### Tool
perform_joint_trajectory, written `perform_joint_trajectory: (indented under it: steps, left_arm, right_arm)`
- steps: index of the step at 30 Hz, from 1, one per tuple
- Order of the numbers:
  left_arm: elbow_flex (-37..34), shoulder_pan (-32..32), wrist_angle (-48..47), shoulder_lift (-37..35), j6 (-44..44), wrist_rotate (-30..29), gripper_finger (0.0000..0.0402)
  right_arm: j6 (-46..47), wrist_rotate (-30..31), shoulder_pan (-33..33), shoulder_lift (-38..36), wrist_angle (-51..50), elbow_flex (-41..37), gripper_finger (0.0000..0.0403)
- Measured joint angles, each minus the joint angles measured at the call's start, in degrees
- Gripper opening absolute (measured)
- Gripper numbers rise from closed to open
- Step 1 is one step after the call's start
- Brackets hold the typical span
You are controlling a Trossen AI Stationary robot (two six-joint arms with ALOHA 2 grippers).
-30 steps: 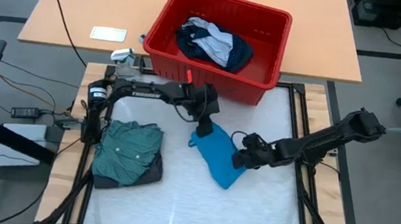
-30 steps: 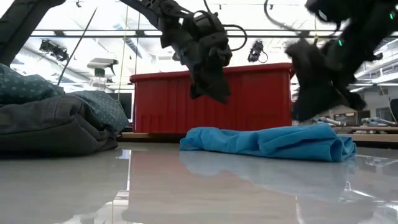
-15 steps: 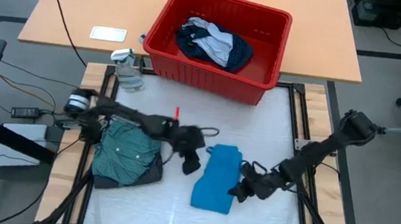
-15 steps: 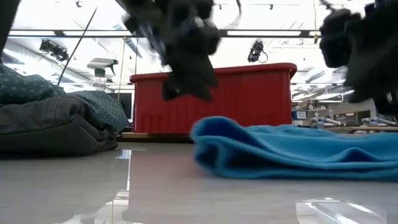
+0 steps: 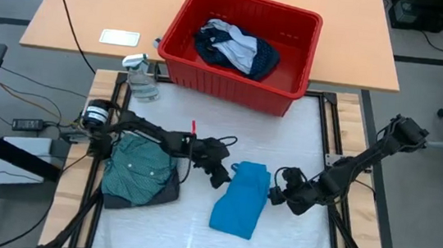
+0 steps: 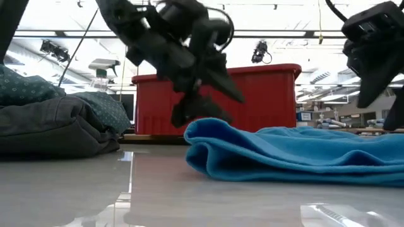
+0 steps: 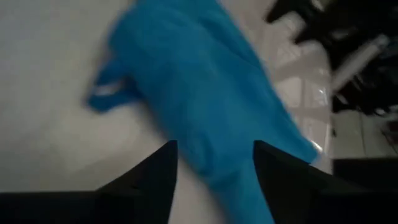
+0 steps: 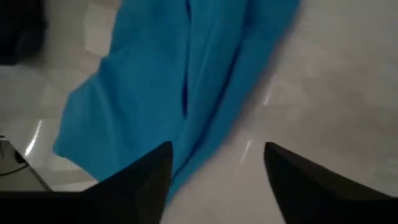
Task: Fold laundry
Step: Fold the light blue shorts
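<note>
Fingers of both grippers stand apart, and we see nothing between them. In the left wrist view the left gripper (image 7: 214,168) has its two dark fingers (image 7: 158,168) spread, with the small bright blue piece (image 7: 193,93) lying just beyond them; we cannot tell whether the tips touch it. The right gripper (image 8: 214,168) likewise shows a wide gap, the blue cloth lying flat ahead of it. In the high view the blue piece (image 5: 241,198) lies folded at lower centre of the frame, the left gripper (image 5: 220,176) at its upper left edge and the right gripper (image 5: 280,195) just beside its right edge. At lower left we find the teal-green shirt (image 5: 143,165) stacked on the dark grey piece (image 5: 166,192). At upper centre the red bin (image 5: 296,45) holds the navy dotted piece (image 5: 261,58) and the whitish piece (image 5: 230,46).
</note>
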Motion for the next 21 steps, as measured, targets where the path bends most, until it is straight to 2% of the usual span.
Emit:
perform_joint_trajectory:
  steps: [4, 6, 9, 13, 21]
  left_arm:
    - [0.10, 2.26, 2.01, 3.39, -0.41, -1.00, 0.0266]
    - [0.16, 3.27, 7.18, 4.94, -0.10, 0.23, 0.0286]
    - [0.20, 4.42, 12.75, 6.84, -0.26, 2.25, 0.0299]
    - [0.20, 5.56, 16.73, 9.17, -0.70, 2.29, 0.0300]
    - [0.35, 6.72, 20.92, 12.87, -1.09, 6.69, 0.0263]
  right_arm:
    - [0.08, 2.16, -1.80, 0.40, -0.77, -1.38, 0.0314]
    - [0.91, 1.71, -3.22, 0.55, 0.86, -3.65, 0.0336]
    - [1.52, 1.27, -5.35, 0.98, 10.12, -8.30, 0.0353]
    - [0.91, 1.31, -8.06, 1.27, 22.15, -13.22, 0.0350]
    - [-7.79, 0.37, -15.05, 2.76, 29.12, -14.12, 0.0301]
